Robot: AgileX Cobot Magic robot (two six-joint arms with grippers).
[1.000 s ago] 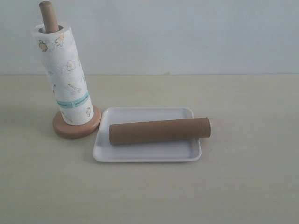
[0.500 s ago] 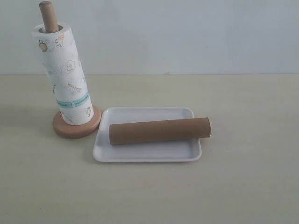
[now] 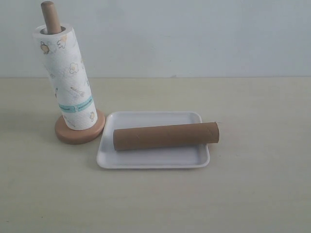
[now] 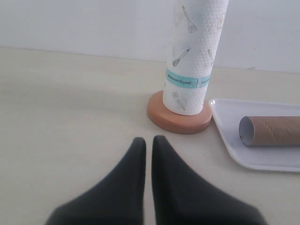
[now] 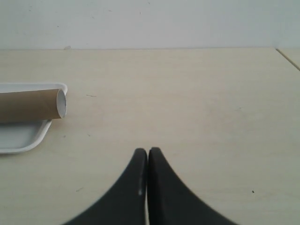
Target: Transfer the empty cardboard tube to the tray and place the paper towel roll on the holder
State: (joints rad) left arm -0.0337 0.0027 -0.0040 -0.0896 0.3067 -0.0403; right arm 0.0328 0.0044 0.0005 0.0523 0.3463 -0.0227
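Note:
The brown empty cardboard tube point(image 3: 166, 136) lies on its side across the white tray point(image 3: 153, 159), one end jutting past the tray's right rim. The printed paper towel roll point(image 3: 65, 77) stands leaning on the wooden holder point(image 3: 80, 133), whose dowel tip point(image 3: 50, 15) pokes out above it. No gripper shows in the exterior view. In the left wrist view my left gripper point(image 4: 149, 139) is shut and empty, short of the holder point(image 4: 178, 119) and the roll point(image 4: 192, 51). My right gripper point(image 5: 147, 151) is shut and empty over bare table, apart from the tube point(image 5: 30, 105) and the tray point(image 5: 21, 138).
A pale wall stands behind the light table point(image 3: 252, 194). The table's far corner edge point(image 5: 288, 58) shows in the right wrist view. Bare tabletop lies in front of and to the right of the tray.

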